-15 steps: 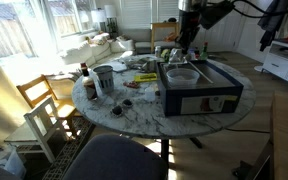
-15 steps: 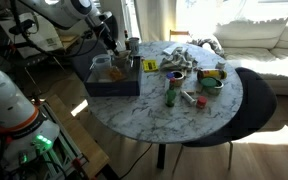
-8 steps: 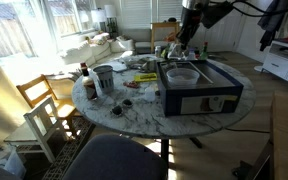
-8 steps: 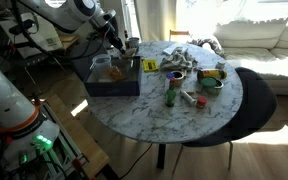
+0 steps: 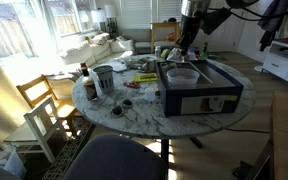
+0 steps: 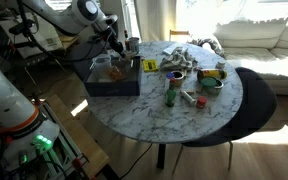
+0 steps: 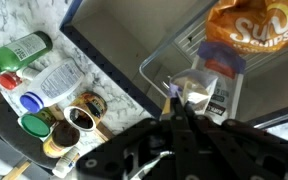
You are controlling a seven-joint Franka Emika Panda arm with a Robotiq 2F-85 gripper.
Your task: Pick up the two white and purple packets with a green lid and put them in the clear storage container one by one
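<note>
My gripper (image 7: 174, 103) is shut, and a white and purple packet (image 7: 200, 90) sits right at its fingertips; it looks pinched between them. It hangs over the clear storage container (image 7: 164, 62), which stands in a dark blue box (image 5: 199, 95). An orange chip bag (image 7: 246, 28) lies in the container. In both exterior views the gripper (image 5: 187, 46) (image 6: 118, 44) is just above the box (image 6: 112, 80). A white bottle (image 7: 52, 78) stands on the marble table beside the box, with a green lid (image 7: 34, 126) close to it.
A round marble table (image 5: 134, 105) (image 6: 199, 110) holds a green bottle (image 7: 19, 50) (image 6: 170, 92), cans (image 7: 84, 110), a metal tin (image 5: 104, 78), a dark bottle (image 5: 86, 82) and small clutter. Wooden chairs (image 5: 46, 105) stand around it, and a dark chair (image 6: 256, 95) is at the rim.
The gripper has shifted a little sideways above the box and stays shut. Nothing on the table has moved.
</note>
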